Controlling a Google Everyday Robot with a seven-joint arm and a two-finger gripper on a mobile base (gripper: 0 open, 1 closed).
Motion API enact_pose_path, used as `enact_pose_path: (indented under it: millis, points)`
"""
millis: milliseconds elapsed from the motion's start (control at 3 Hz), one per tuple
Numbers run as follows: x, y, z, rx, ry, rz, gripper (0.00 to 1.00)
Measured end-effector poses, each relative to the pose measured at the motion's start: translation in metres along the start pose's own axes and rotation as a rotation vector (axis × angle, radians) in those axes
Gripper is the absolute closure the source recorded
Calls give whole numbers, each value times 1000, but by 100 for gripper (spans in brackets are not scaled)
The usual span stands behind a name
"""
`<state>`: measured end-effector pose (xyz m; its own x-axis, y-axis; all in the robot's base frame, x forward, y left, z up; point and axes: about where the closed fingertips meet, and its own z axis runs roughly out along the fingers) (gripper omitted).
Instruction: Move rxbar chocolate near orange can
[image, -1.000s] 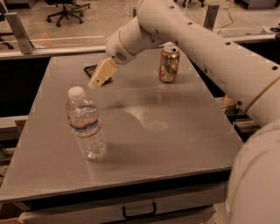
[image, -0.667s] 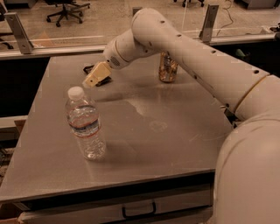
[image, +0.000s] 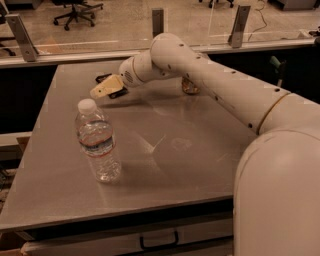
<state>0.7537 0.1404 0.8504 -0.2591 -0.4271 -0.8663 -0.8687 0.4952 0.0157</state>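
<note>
The rxbar chocolate (image: 103, 78) is a flat black bar lying at the back left of the grey table (image: 190, 165). Only its dark ends show around my gripper. My gripper (image: 103, 89) is low over the bar, right at it, at the end of the white arm reaching in from the right. Whether it touches the bar cannot be told. The orange can (image: 189, 88) stands at the back right of the table, mostly hidden behind my arm. Only its lower edge shows.
A clear plastic water bottle (image: 97, 142) with a white cap stands upright on the left front part of the table, in front of the gripper. A glass barrier with metal posts (image: 158, 21) runs behind the table's far edge.
My gripper has moved left and down onto the bar's spot. The arm has swung across and now covers most of the orange can. The bottle has not moved.
</note>
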Motion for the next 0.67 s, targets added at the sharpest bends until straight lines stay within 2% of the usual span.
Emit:
enact_pose_path:
  millis: [333, 667]
  points:
    - [5, -3, 6, 11, -5, 60, 18]
    - [10, -2, 7, 25, 18, 66, 41]
